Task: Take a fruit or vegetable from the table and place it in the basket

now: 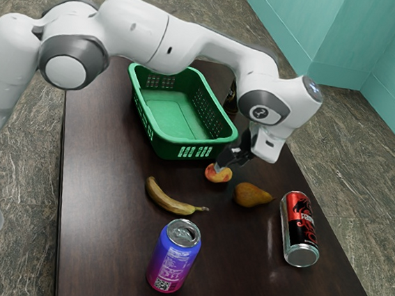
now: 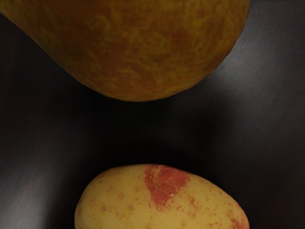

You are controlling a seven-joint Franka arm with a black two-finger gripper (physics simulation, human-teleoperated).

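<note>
Claw down at the potato, which is on the dark surface; whether it is spread, pressed together or pinching the potato cannot be told. An off-centre grip on that rounded skin could make the potato roll or squirt loose. The pear lies near, a gap between them, so a sideways drift might nudge it. Beyond the potato stands the green basket; carried too low, the potato could catch its rim and drop. The banana seems a lesser worry.
</note>
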